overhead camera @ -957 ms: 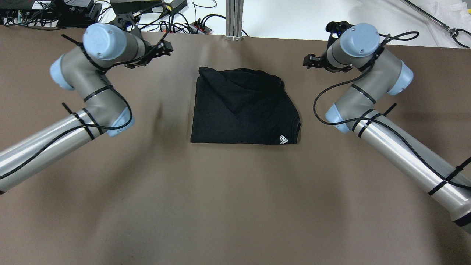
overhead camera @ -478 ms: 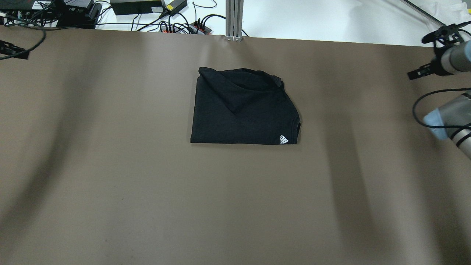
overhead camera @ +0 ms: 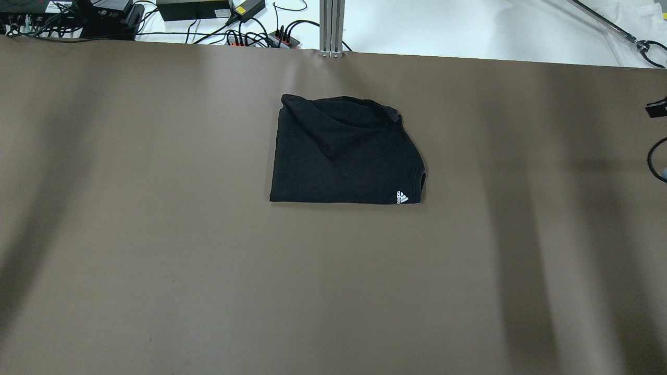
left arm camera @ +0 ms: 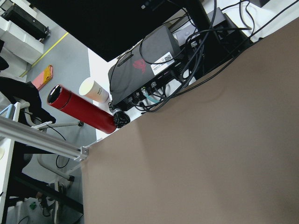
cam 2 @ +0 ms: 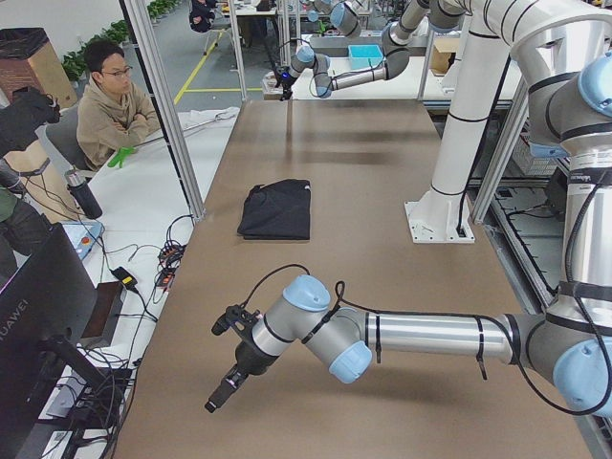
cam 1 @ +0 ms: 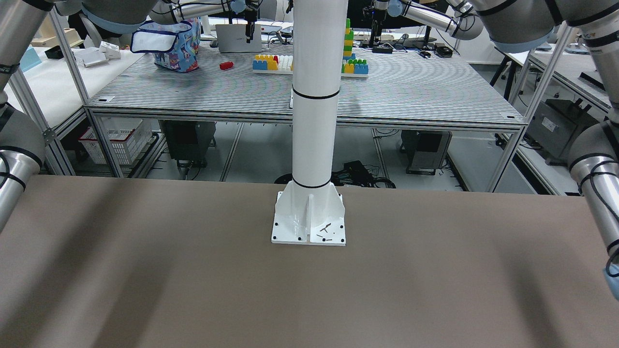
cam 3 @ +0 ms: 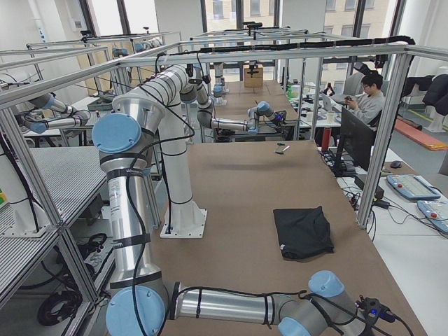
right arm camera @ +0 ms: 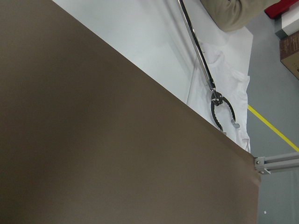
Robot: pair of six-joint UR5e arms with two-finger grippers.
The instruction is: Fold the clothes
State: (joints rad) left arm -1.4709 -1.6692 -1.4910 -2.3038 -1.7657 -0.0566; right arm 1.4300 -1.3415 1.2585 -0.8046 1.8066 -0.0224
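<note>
The clothes (overhead camera: 344,151) are one black piece, folded into a rough rectangle with a small white logo at its near right corner. It lies flat on the brown table (overhead camera: 156,260), far of centre, and also shows in the exterior left view (cam 2: 277,208) and the exterior right view (cam 3: 303,232). It is out of the front-facing view. My left gripper (cam 2: 214,402) hangs over the table's left end, far from the clothes. My right gripper (cam 3: 376,312) is at the table's right end, with only a black sliver (overhead camera: 657,108) in the overhead view. I cannot tell whether either is open or shut.
A white post (cam 1: 313,96) on a base plate (cam 1: 308,224) stands at the robot's side of the table. Cables and power boxes (overhead camera: 193,8) lie past the far edge. A red bottle (left arm camera: 84,108) stands off the left end. A seated person (cam 2: 113,105) is beside the table.
Both arms have swung outward from beside the clothes to the table's ends and left the overhead view. The clothes have not moved.
</note>
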